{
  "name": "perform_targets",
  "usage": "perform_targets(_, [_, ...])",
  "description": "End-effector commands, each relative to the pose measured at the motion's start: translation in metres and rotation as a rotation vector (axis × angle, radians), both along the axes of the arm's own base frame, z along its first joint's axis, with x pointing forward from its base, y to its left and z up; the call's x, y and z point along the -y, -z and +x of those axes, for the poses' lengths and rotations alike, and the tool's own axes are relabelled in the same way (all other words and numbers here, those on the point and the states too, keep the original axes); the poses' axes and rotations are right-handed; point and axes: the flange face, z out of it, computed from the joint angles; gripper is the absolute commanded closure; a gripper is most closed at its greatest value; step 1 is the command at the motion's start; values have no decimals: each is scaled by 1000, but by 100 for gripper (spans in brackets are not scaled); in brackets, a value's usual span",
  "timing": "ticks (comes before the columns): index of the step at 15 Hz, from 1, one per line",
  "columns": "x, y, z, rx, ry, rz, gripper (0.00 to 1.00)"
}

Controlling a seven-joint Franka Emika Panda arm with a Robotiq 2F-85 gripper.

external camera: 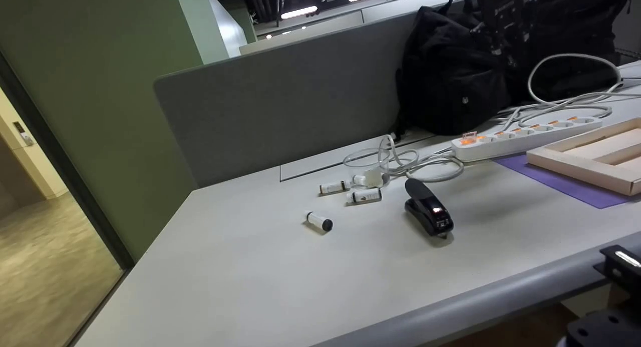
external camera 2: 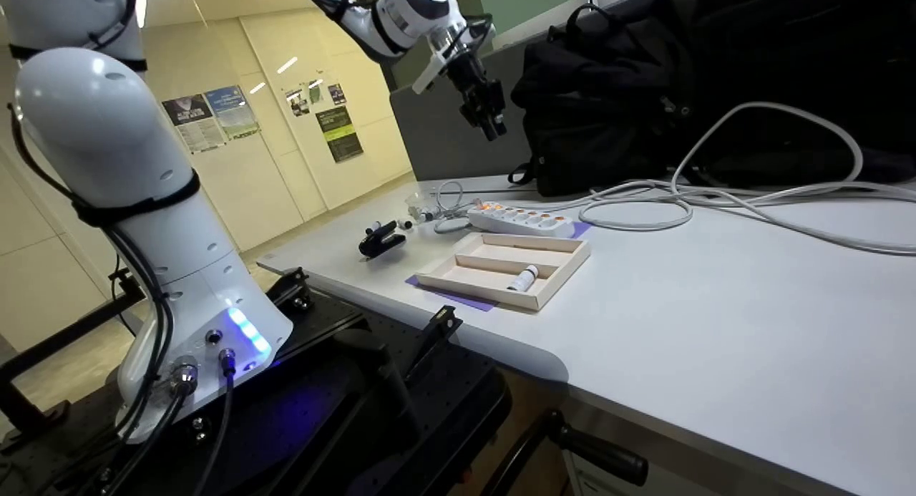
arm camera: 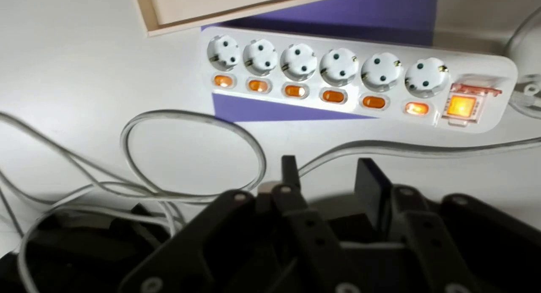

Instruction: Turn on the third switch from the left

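A white power strip lies on the table in both exterior views (external camera: 501,149) (external camera 2: 526,224) and across the upper wrist view (arm camera: 355,105). It has a row of sockets and small orange switches. A glowing main switch (arm camera: 460,106) is at its right end in the wrist view, the left end in both exterior views. The small switch beside it (arm camera: 417,108) looks lit. The switch third from the left in the wrist view (arm camera: 295,91) shows a bright glint; its state is unclear. My gripper (arm camera: 329,164) is open and empty, raised above the table in an exterior view (external camera 2: 492,127).
A wooden tray (external camera 2: 565,274) holding a white bottle (external camera 2: 524,278) stands beside the strip on purple paper (arm camera: 338,14). Grey cables (arm camera: 190,115) loop beside it. Black backpacks (external camera: 450,81) stand behind. A black stapler-like object (external camera: 428,207) and several small bottles (external camera: 319,221) lie on the table.
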Motion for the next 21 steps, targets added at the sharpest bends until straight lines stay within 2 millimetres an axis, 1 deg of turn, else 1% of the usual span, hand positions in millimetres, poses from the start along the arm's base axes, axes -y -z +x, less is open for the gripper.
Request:
perform_targets(1, [-14, 53, 31, -66, 62, 67, 89])
perform_targets(2, [-19, 65, 35, -78, 75, 78, 97])
perform_targets(3, [-22, 74, 38, -92, 87, 86, 99])
perform_targets(4, [-23, 76, 37, -120, 99, 123, 100])
perform_targets(5, [-22, 79, 26, -93, 74, 98, 93])
perform_targets(6, [-25, 85, 29, -107, 82, 111, 98])
perform_targets(7, [-26, 87, 31, -112, 85, 117, 99])
perform_targets(10, [-25, 83, 34, -112, 89, 118, 100])
perform_targets(11, [-25, 87, 35, -105, 86, 125, 100])
perform_targets(15, [-25, 103, 37, -61, 83, 116, 100])
perform_targets(21, [-17, 133, 34, -55, 83, 93, 100])
